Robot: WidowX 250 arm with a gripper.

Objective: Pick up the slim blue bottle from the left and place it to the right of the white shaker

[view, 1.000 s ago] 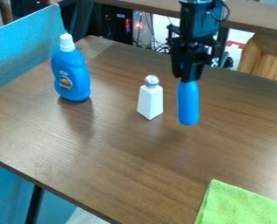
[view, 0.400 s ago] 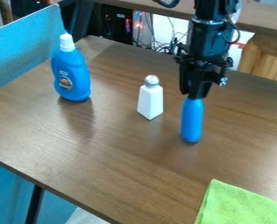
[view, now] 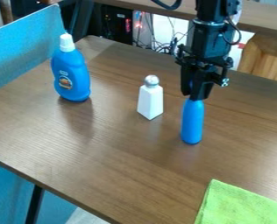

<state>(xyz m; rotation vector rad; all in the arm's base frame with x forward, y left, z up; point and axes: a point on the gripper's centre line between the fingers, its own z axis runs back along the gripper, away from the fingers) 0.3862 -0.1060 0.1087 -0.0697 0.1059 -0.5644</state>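
Gripper [view: 197, 97] pinches the upper end of a slim blue bottle [view: 192, 122] between its fingers; grip looks firm. Bottle hangs roughly upright over the right half of the wooden table [view: 105, 146], its rounded base at or very near the surface. Contact with the wood cannot be confirmed from this angle.

Progress, as judged: grasp is made and the bottle is low, near-vertical; release not yet done.

Containers:
- Slim blue bottle: walls opaque, top hidden by the gripper. Contents unknown.
- White shaker [view: 150, 101], tapered, silver cap [view: 151, 80] on. Upright, to the view's left of the held bottle, apart from it. Contents not visible.
- Blue detergent bottle [view: 71, 76], white cap [view: 66, 42] on, label on the front. Upright near the blue partition [view: 23, 48]. Fill level cannot be read.

Also noted: green cloth [view: 240, 205] lying flat at the lower right, untouched by the gripper.
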